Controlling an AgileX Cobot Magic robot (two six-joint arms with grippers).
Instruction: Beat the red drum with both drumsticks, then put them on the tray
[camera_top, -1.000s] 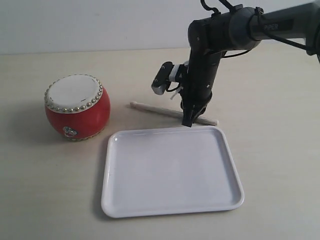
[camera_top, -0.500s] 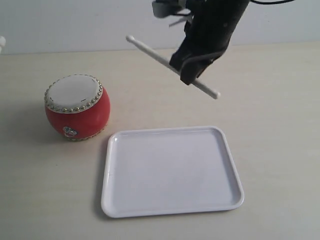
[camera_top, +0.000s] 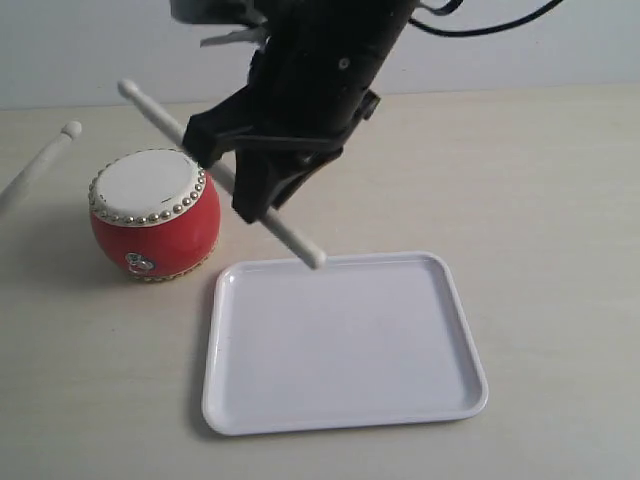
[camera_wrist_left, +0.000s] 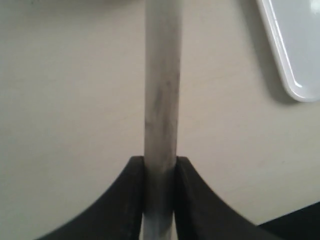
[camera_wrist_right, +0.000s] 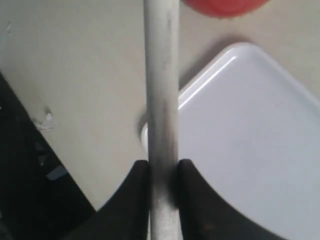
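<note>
Wood is what both my grippers hold, and smooth round wood is where the trouble could start.

Furthest left, my left drumstick (camera_top: 38, 168) pokes in from the edge of the exterior view. Its rounded tip is about level with the drum's top but off to one side, not over the skin. My left gripper (camera_wrist_left: 160, 172) is outside that view; its own camera shows the two fingers (camera_wrist_left: 131, 200) pinching the shaft squarely between them. If I chop down from here, I judge the tip lands on the table (camera_top: 50, 300) or clips the ring of studs rather than the skin.

Next comes the red drum (camera_top: 155, 215), upright on the table, close to one corner of the tray but not touching it. It is round-bellied, so an off-centre blow could rock it or shove it against the rim.

Above it my right drumstick (camera_top: 160, 113) slants steeply, tip high beyond the drum and tail low over the middle of the tray's back edge. My right gripper (camera_wrist_right: 163, 170) sits across the middle, fingers clamped on the stick roughly mid-length. Held there, a hard hit could pivot the stick between my pads, and the two tips could clash over the skin.

Furthest right lies the tray (camera_top: 345, 425), flat on the table. The dangling tail could catch its rim if I sink too low.
</note>
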